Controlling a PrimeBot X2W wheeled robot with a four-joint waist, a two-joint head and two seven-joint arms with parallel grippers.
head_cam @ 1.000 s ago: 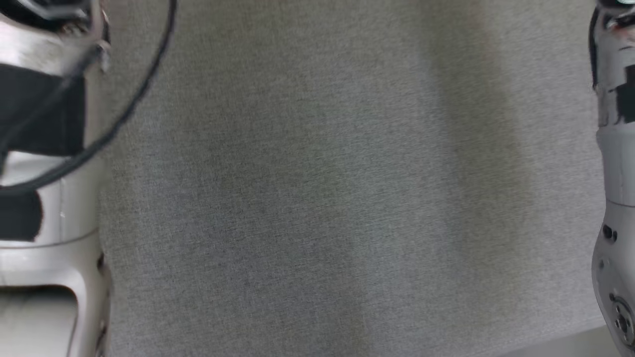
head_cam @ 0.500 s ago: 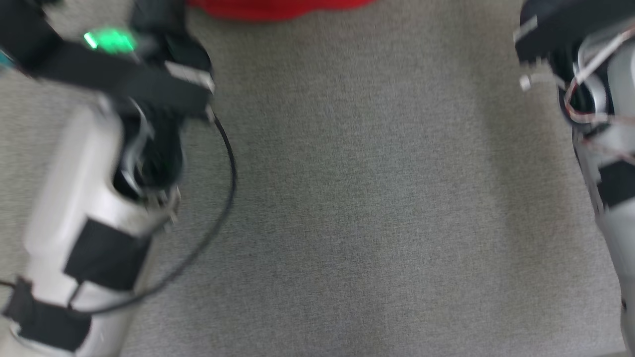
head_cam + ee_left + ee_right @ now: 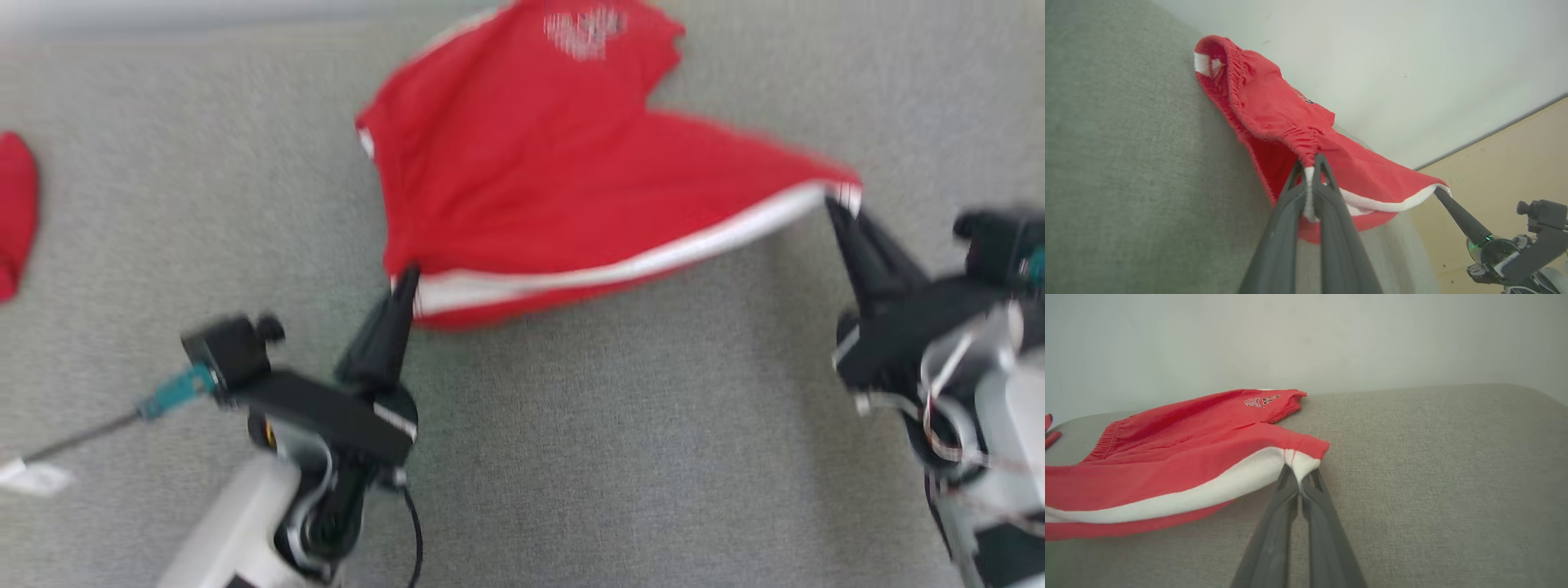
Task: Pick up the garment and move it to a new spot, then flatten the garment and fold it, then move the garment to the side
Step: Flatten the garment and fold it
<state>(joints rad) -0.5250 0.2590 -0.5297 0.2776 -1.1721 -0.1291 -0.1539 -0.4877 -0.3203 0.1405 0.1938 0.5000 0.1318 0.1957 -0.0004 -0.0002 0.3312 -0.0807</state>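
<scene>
Item: one red garment (image 3: 531, 188), shorts-like, with a white stripe (image 3: 620, 265) along the near edge, a gathered elastic waistband (image 3: 1237, 81) and a small printed emblem (image 3: 584, 33) near the far hem. Location: toward the far side of the grey cloth-covered table (image 3: 620, 457). The far portion lies on the surface, and the near edge is held between the two tools and raised a little off the fabric. Left tool (image 3: 406, 282): fingers pressed together on the garment's left end, with white trim pinched between the tips just below the waistband, as its wrist view shows. Right tool (image 3: 834, 206): fingers likewise closed tight, nipping the white corner at the garment's right end. The two tools stand well apart, and the stripe sags in a slack curve from one to the other. Also present: a second red cloth (image 3: 16, 212) at the table's left edge, apart from the garment; a pale wall (image 3: 1306, 335) behind the table's far edge; tan floor (image 3: 1506, 163) beyond the table in the left wrist view. The head view is blurred.
</scene>
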